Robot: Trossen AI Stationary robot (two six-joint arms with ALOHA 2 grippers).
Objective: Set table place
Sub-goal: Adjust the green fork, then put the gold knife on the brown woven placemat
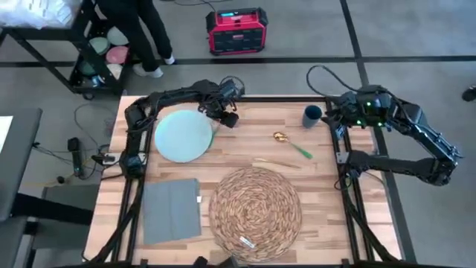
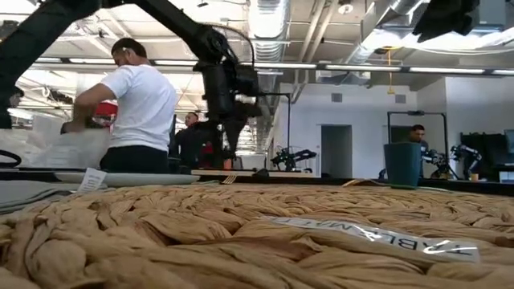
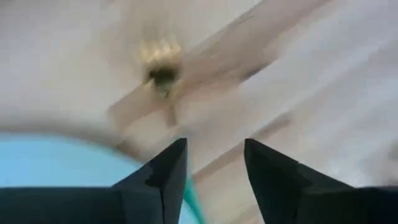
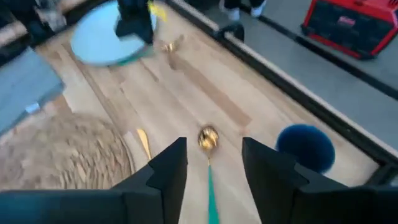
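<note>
**Both arms up at the far edge, placemat bare**

Light wooden planks of the tabletop (image 1: 320,186) carry everything we are working with, and a person in a white shirt (image 2: 144,104) stands in the room behind.

Our left gripper (image 1: 223,115) hangs just right of the pale-blue plate (image 1: 182,135), fingers parted with nothing between them; bare wood shows through the gap in the wrist view.

Our right gripper (image 4: 211,174) is raised near the far right corner, fingers also apart and empty. Just ahead of it lies the gold spoon with the green handle (image 1: 291,144), and the dark-blue cup (image 1: 312,115) stands beside it.

Well nearer than both grippers, at the front middle, lies the woven wicker placemat (image 1: 255,212), with the grey napkin (image 1: 172,210) beside it, below the left gripper's side.
</note>
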